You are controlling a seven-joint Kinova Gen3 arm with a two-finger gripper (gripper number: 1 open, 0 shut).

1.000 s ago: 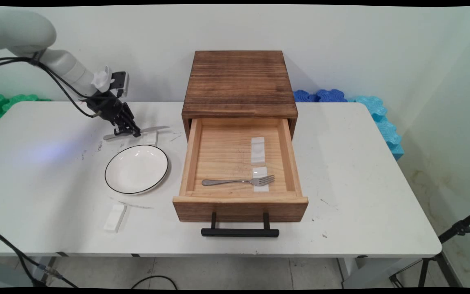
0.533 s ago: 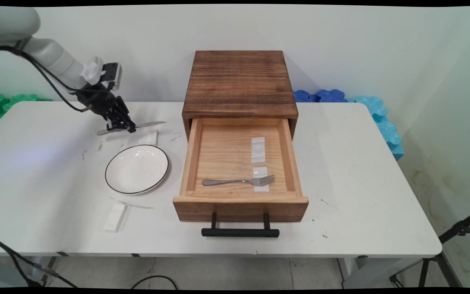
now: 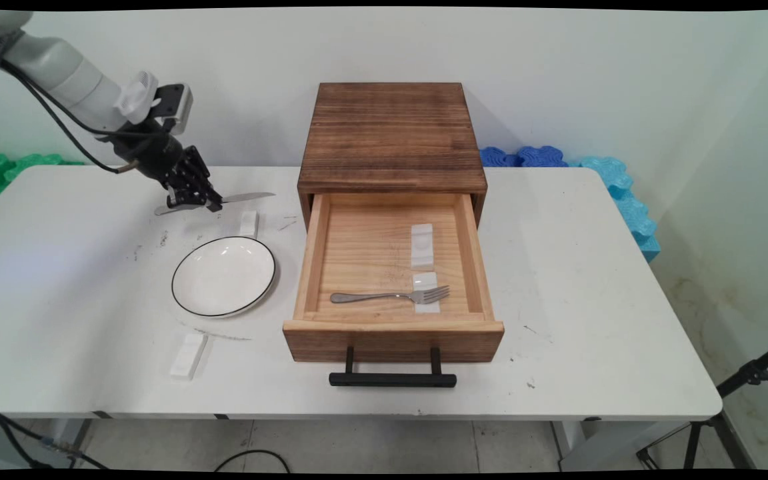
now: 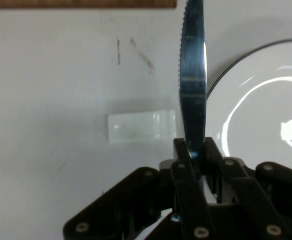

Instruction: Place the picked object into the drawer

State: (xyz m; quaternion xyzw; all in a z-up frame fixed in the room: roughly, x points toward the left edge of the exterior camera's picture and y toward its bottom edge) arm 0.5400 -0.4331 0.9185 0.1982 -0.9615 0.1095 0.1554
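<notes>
My gripper [image 3: 196, 200] is shut on a metal knife [image 3: 245, 197] and holds it level above the table, left of the wooden drawer box. In the hand view the gripper [image 4: 194, 152] pinches the knife [image 4: 192, 75] on edge, its blade running up the picture. A small white rest block [image 3: 249, 223] lies on the table just under the knife; in the hand view this block [image 4: 142, 127] shows left of the blade. A white plate with a dark rim [image 3: 223, 276] sits in front of it, and the plate [image 4: 265, 120] fills the hand view's right.
The wooden box [image 3: 391, 137] has its drawer [image 3: 394, 332] pulled open, with a fork [image 3: 389, 296] and two white blocks inside. Another white block [image 3: 188, 355] lies near the table's front left. Foam pieces lie behind the table at both ends.
The gripper has risen and moved back-left with the knife, lifting it off the white block and the table.
</notes>
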